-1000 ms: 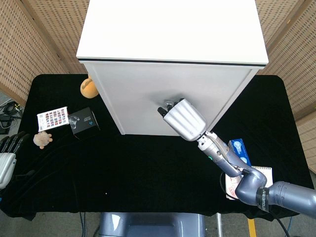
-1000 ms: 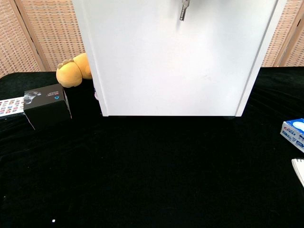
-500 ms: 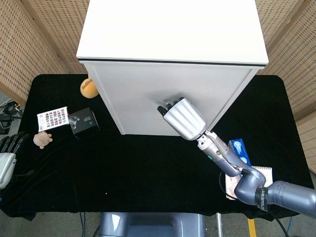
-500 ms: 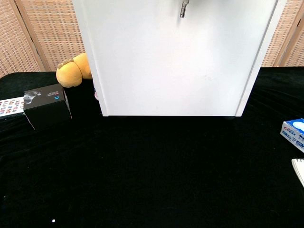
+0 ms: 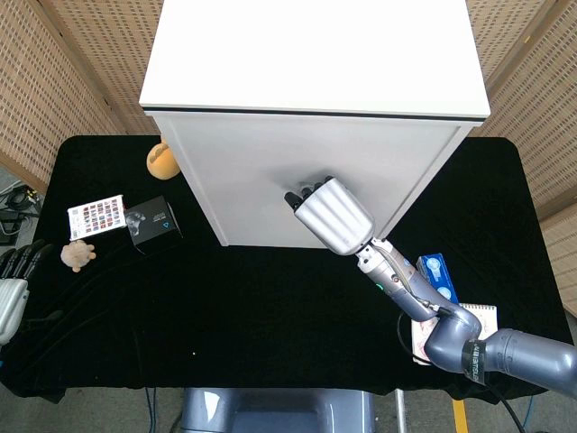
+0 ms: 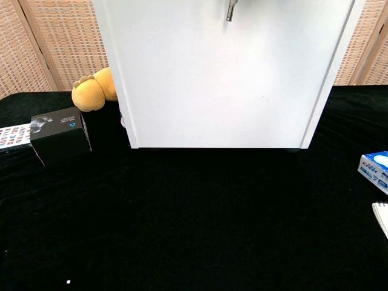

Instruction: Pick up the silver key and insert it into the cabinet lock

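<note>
We cannot see the cabinet lock: in the head view the right hand covers it at the centre of the frame. In the chest view only a silver tip shows, cut off by the top edge. The left hand is cropped by the left edge, its grasp open and empty. The notepad is cropped by the right edge.

The right hand has a ribbed silver-grey metallic back and dark fingertips. Behind it runs a slim silver wrist with small green markings, widening into a grey cylindrical forearm ringed by a black band. The left hand shows pale grey casing and black fingers.
</note>
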Robot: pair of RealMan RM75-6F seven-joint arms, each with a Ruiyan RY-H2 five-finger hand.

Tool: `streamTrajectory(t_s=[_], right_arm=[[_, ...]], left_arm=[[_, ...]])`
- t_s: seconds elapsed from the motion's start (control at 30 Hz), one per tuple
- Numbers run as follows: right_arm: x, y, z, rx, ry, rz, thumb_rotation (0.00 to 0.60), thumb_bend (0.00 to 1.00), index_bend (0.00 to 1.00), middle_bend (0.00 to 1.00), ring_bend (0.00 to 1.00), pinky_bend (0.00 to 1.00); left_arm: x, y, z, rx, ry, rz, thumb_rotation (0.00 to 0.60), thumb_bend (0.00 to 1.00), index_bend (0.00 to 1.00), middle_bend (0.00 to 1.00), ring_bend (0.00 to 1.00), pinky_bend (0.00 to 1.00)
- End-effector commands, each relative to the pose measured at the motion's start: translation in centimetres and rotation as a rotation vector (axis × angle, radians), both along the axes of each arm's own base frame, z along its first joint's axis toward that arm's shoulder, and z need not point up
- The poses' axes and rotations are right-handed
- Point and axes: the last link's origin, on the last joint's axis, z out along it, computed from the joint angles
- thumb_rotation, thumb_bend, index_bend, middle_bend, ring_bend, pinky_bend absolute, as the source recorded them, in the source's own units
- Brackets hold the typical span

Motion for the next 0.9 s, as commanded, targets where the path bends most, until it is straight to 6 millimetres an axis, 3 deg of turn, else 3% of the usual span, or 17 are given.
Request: streamTrajectory(t_s=[0.03, 0.33, 0.57, 0.9], right_arm=[[0.1, -0.1, -0.1, -0.004, 0.002, -0.004, 0.600, 0.63, 0.68, 0.89, 0.94, 1.00], [0.3, -0.4, 0.3, -0.032, -0.010, -0.012, 0.600, 0.59, 0.67, 0.89, 0.94, 1.00], [0.8, -0.2, 0.6, -0.064, -0.047, 0.005, 0.600, 0.35, 0.65, 0.90, 0.94, 1.00], [1.1, 0.3, 1.5, -0.078, -0.086, 0.024, 0.600, 0.33, 0.67, 0.90, 0.95, 1.00]], left_arm=[[0.0, 0.0, 0.0, 0.001, 0.000, 0.000, 0.600, 0.00, 0.00, 0.00, 0.00, 0.00], [0.0, 0.0, 0.0, 0.000, 0.000, 0.001, 0.600, 0.00, 0.00, 0.00, 0.00, 0.00], [0.0, 0.0, 0.0, 0.001, 0.000, 0.002, 0.600, 0.00, 0.00, 0.00, 0.00, 0.00], [0.0, 0.0, 0.0, 0.001, -0.002, 0.000, 0.600, 0.00, 0.00, 0.00, 0.00, 0.00]])
